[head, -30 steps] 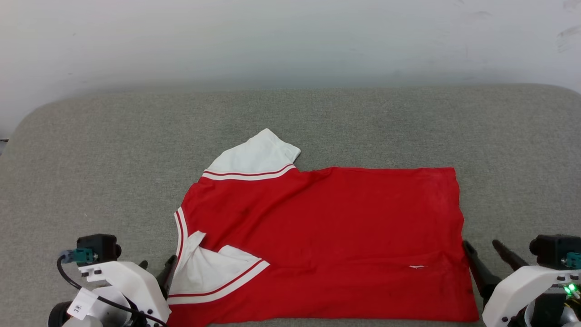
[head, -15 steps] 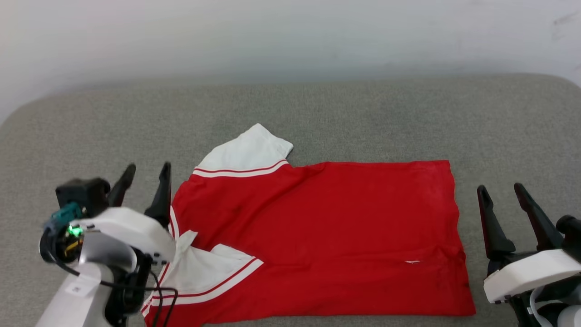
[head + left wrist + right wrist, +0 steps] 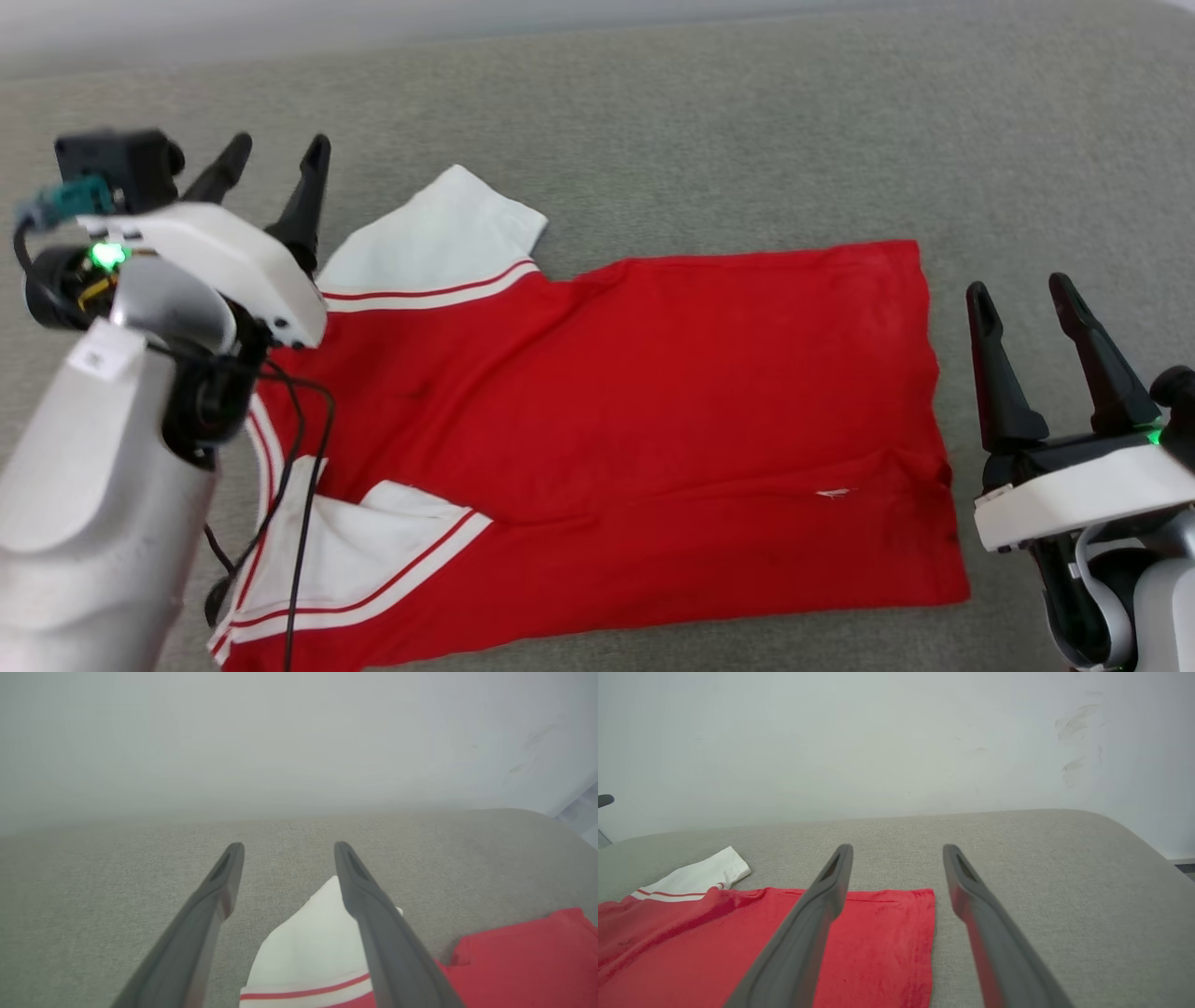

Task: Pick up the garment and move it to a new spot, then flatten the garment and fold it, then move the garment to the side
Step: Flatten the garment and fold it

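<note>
Lying flat on grey cushion [image 3: 747,140]: red shirt [image 3: 635,401], white sleeves [image 3: 355,551] with red-white striped trim | left gripper [image 3: 280,142] spread wide, empty, near far sleeve [image 3: 439,233] | right gripper [image 3: 1019,285] spread wide, empty, beside hem [image 3: 924,392]

A: Right pincer [image 3: 897,848], fingers [image 3: 808,933] spread wide, and the garment [image 3: 878,942] shows its red hem corner between them!
B: The white sleeve [image 3: 698,875] far left in view, all flat on the grey counter [image 3: 1064,882], pale wall [image 3: 878,742] behind.

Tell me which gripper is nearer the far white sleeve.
Left. The left gripper hovers open just beside the far white sleeve; the right gripper sits beyond the opposite end of the garment.
</note>
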